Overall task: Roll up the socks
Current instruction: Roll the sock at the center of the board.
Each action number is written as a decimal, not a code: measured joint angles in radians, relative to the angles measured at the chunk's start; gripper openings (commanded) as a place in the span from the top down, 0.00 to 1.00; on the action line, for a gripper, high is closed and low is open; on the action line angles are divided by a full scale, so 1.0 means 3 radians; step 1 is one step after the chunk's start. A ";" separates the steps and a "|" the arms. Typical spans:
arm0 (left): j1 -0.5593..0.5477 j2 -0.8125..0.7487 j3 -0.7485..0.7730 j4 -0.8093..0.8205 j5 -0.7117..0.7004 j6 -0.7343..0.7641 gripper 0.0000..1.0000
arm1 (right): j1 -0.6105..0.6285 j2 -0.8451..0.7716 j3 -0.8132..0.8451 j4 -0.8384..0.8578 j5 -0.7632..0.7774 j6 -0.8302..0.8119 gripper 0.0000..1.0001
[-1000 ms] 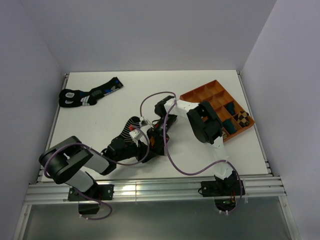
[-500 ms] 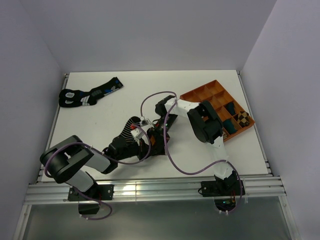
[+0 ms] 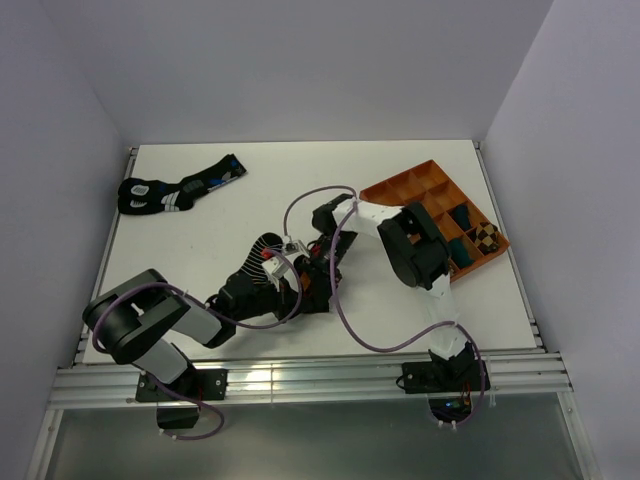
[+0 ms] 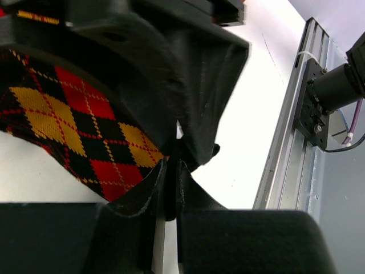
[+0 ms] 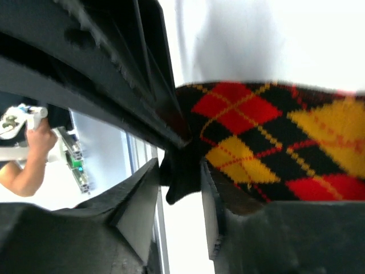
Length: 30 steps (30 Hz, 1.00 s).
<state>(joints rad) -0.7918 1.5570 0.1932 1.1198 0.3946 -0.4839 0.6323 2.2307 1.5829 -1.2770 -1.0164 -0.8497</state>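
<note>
The long black sock with red and orange argyle diamonds (image 3: 312, 284) lies bunched at the table's middle front, between the two grippers. My left gripper (image 3: 298, 278) is shut on a black fold of this sock (image 4: 63, 114), the fabric pinched between its fingertips (image 4: 169, 165). My right gripper (image 3: 326, 262) faces it from the right. Its jaws stand apart, with the sock's black edge (image 5: 181, 178) hanging between them and the argyle pattern (image 5: 256, 137) resting over the right finger. The short black sock with thin white stripes (image 3: 262, 243) lies just left, partly under the left arm.
Black socks with blue and white marks (image 3: 178, 188) lie at the back left. An orange compartment tray (image 3: 400, 185) stands at the right and holds a brown-checked bundle (image 3: 485, 236) and dark items. The metal rail (image 4: 285, 142) runs along the near edge.
The left gripper has edged slightly right, closer to the right gripper, and the bunched sock shifted with it. The right arm has barely moved.
</note>
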 measured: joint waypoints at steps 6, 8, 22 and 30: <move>0.0000 0.0019 0.0000 -0.0029 -0.0015 -0.0103 1.00 | -0.0020 -0.0472 -0.0404 0.0533 0.0272 0.0474 0.54; 0.0000 0.0019 0.0001 -0.0066 -0.0029 -0.0144 1.00 | -0.0032 -0.0651 -0.0497 0.0757 0.0387 0.0642 0.54; 0.0000 0.0043 0.0573 -0.1104 -0.0112 -0.0745 1.00 | -0.0262 -0.2104 -0.1692 0.2216 0.1342 0.1231 0.63; 0.0001 0.0200 0.0799 -0.1601 -0.0094 -0.1147 1.00 | -0.0262 -0.2641 -0.2242 0.2806 0.1504 0.1169 0.63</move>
<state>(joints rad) -0.7914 1.6169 0.4328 0.6395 0.3664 -0.8280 0.5537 1.4384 0.9104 -0.4351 -0.5652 -0.4992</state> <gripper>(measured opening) 0.130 0.369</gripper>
